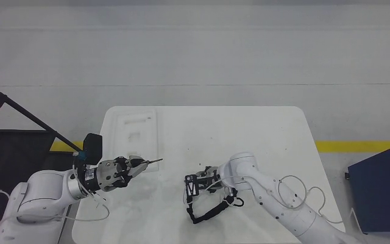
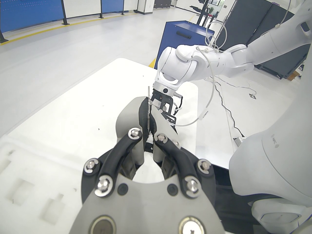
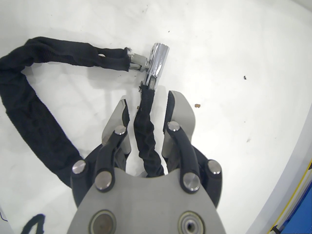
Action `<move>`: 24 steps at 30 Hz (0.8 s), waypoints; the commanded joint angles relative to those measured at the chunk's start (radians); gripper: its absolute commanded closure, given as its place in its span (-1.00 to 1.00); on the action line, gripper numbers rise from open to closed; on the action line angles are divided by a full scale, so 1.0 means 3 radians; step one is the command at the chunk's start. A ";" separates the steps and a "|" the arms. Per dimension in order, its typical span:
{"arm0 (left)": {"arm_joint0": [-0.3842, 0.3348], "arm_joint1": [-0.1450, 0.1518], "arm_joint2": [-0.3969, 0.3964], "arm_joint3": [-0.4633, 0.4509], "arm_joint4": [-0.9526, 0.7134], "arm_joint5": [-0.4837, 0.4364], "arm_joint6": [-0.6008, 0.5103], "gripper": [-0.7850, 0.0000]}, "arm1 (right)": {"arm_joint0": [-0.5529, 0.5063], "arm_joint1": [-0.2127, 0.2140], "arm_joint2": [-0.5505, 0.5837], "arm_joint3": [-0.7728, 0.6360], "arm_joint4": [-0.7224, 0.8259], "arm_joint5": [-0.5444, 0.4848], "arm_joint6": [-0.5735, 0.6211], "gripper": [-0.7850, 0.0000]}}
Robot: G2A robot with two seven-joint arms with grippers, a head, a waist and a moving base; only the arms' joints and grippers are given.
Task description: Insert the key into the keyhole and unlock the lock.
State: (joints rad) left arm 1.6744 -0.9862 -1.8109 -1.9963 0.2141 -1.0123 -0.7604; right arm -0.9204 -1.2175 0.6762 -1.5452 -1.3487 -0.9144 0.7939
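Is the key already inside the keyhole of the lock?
No: the key sits pinched in the left gripper, clearly apart from the lock lying by the right gripper.

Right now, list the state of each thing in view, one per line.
key: pinched in the left gripper, blade sticking out, not inserted.
left gripper: shut on the key.
right gripper: open, straddling the chain.
lock: lying on the table, chain ends joined.

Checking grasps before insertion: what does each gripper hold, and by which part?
Left gripper pinches the key by its rear end, tip sticking out. Right gripper holds nothing; its open fingers straddle the chain lock's black sleeve.
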 commanded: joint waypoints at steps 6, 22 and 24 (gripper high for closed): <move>0.0000 0.0000 0.0000 0.0000 0.0000 0.0000 0.0000 1.00 | 0.0033 -0.0016 -0.0047 0.0059 0.0007 0.0028 0.0006 0.36; 0.0000 0.0000 0.0000 0.0000 0.0000 0.0000 0.0000 1.00 | 0.0102 -0.0060 -0.0158 0.0238 -0.0021 0.0092 -0.0045 0.47; 0.0000 0.0000 0.0000 0.0000 0.0000 0.0000 0.0000 1.00 | 0.0114 -0.0067 -0.0170 0.0256 -0.0022 0.0099 -0.0058 0.47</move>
State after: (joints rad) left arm 1.6744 -0.9862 -1.8109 -1.9963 0.2141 -1.0123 -0.7604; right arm -0.8880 -1.2366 0.6270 -1.4711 -1.3549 -0.8858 0.7782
